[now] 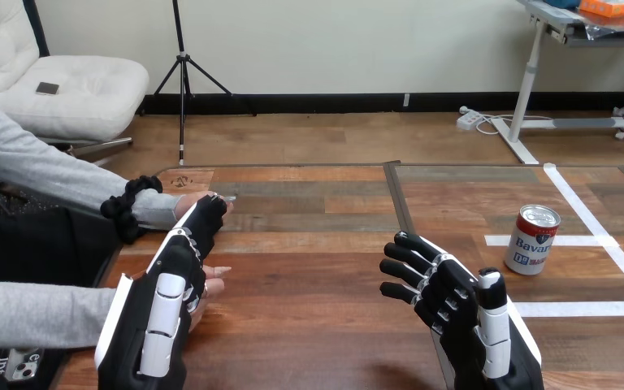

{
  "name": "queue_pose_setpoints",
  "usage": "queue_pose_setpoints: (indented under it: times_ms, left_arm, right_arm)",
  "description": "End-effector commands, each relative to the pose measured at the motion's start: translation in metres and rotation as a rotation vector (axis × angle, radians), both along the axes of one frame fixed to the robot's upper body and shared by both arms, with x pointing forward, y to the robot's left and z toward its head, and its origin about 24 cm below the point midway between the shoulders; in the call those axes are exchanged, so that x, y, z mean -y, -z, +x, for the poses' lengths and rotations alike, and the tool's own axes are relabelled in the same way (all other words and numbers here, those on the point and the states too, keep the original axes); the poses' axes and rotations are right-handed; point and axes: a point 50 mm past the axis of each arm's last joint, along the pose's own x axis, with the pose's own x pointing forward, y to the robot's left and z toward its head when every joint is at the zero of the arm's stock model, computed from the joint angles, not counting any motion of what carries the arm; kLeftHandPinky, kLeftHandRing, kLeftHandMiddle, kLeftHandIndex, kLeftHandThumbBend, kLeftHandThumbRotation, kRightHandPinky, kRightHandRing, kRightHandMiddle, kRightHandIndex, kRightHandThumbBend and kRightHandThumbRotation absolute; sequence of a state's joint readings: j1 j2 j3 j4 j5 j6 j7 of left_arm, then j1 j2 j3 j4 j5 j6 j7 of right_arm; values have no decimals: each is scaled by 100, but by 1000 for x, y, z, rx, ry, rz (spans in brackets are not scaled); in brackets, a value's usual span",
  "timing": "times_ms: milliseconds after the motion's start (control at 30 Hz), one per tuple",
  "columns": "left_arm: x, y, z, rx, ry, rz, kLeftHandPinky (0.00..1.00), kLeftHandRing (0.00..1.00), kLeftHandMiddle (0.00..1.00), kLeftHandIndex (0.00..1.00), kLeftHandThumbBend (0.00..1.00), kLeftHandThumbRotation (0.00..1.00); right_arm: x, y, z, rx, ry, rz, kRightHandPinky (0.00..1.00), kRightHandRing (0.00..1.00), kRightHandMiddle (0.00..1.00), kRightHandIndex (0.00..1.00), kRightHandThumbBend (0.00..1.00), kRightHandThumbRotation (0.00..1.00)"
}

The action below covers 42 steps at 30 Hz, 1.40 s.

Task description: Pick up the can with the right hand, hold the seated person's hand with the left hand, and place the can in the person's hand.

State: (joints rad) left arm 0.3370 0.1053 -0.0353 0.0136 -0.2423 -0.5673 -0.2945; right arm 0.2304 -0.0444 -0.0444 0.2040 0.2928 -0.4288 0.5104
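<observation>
A red and white can [536, 238] stands upright on the table [317, 276] at the right, inside white tape lines. My right hand [455, 305] hovers to the can's left, apart from it, with its fingers relaxed and nothing in them. My left hand [171, 284] stretches forward at the left. Its straight fingers [205, 219] lie on the person's upper hand [185, 203], and I see none of them curled round it. The person's lower hand [211, 283] peeks out beside and under my left palm.
White tape lines [585, 215] mark a box on the table's right part round the can. The person's grey-sleeved forearms [41, 175] reach in from the left edge. A phone [20, 366] lies at the lower left corner.
</observation>
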Motion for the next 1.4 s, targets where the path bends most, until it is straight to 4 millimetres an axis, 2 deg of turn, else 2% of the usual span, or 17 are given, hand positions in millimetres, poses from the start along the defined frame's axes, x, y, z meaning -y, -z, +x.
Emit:
queue_pose_setpoints:
  times_ms: [0,700,1000,1367]
  left_arm:
    - [7,-10,5,60,3,-24,100,96,93,90,58,100]
    - [7,-11,5,61,1,-23,99,95,92,89,61,100]
    - [7,-10,6,55,8,-26,99,95,92,89,61,100]
    - [7,-10,7,57,9,-19,99,96,93,90,61,100]
  right_arm:
    - [-3,-13,12,72,-16,-11,79,84,84,83,89,100]
    - [-2,-15,13,75,-27,-14,79,84,85,83,89,100]
    - [3,-20,24,103,-15,-18,77,83,84,82,91,100]
    - [20,-35,47,145,13,-46,77,82,83,81,93,100]
